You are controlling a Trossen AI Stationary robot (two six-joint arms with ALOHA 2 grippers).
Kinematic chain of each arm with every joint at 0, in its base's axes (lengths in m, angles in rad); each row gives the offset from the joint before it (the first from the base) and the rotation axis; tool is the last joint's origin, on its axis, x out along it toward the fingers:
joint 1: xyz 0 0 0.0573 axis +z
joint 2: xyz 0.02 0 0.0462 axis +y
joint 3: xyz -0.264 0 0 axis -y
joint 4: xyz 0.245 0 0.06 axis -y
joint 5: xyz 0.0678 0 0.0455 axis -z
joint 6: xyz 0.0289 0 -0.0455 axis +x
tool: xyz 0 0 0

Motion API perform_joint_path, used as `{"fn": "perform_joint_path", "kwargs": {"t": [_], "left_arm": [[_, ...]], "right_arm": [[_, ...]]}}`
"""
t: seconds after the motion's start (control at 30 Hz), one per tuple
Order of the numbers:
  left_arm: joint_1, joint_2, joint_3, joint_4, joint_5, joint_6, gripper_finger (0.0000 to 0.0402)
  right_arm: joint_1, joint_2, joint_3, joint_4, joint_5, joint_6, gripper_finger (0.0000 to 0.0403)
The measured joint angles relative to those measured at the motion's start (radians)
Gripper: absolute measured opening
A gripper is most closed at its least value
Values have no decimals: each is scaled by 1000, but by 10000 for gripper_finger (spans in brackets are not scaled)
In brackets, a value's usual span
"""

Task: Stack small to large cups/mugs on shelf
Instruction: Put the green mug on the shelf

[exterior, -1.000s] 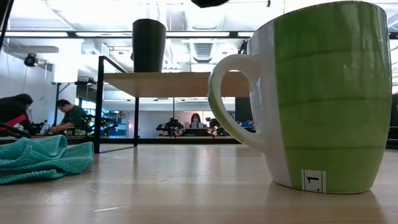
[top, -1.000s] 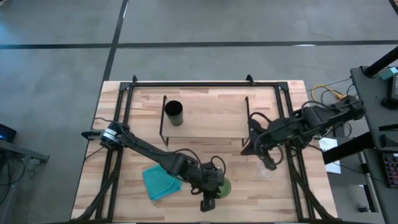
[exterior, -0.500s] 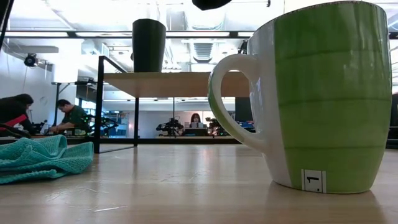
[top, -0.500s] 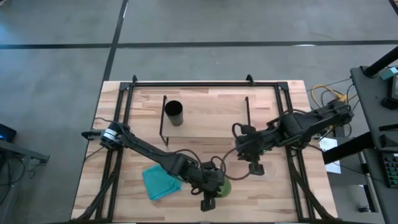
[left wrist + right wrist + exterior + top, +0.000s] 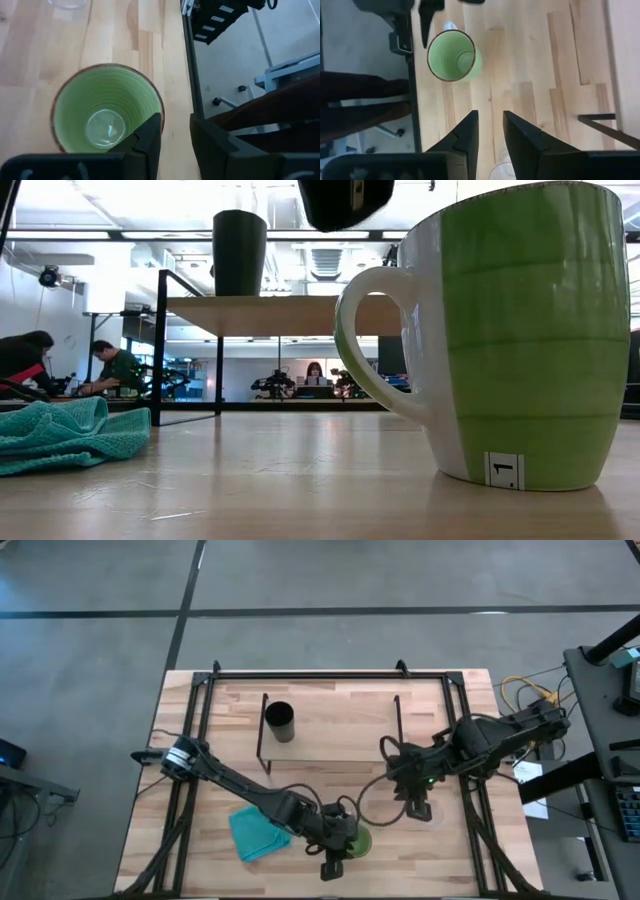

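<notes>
The green mug stands upright near the table's near edge, its white handle toward the left gripper. My left gripper hangs open, with a narrow gap, just above the handle side of the rim and shows as a dark shape in the low view. My right gripper is open and points down over the clear glass cup, whose rim shows between its fingers; I cannot tell if they touch. The black cup stands on the left end of the shelf.
A crumpled teal cloth lies on the table left of the mug, under the left arm. The shelf's black legs stand on the far half of the table. Bare wood lies between the mug and the glass cup. People sit in the room behind.
My left gripper has come down toward the mug's handle; in the low view it shows larger at the top. My right gripper has turned and moved slightly toward the table's near edge and now stands over the glass cup. The mug, the black cup and the cloth have stayed put.
</notes>
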Motion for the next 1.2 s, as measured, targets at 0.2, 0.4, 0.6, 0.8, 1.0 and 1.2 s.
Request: {"fn": "perform_joint_path", "kwargs": {"t": [0.2, 0.4, 0.6, 0.8, 1.0, 1.2], "left_arm": [[0, 3, -11, 21, 0, 48, 88], [-5, 26, -8, 47, 68, 191, 88], [-8, 68, -8, 39, 104, 214, 88], [-8, 72, -5, 41, 101, 217, 88], [-8, 69, 20, 38, 97, 250, 88], [-8, 67, 25, 36, 97, 265, 88]], "right_arm": [[0, -46, 0, 1, 5, 32, 69], [0, -61, 0, 1, 11, 42, 71], [0, -61, 0, 2, 11, 52, 71], [0, -60, 0, 2, 11, 51, 69], [0, -60, 0, 2, 12, 51, 73], [0, -60, 0, 2, 12, 48, 68]]}}
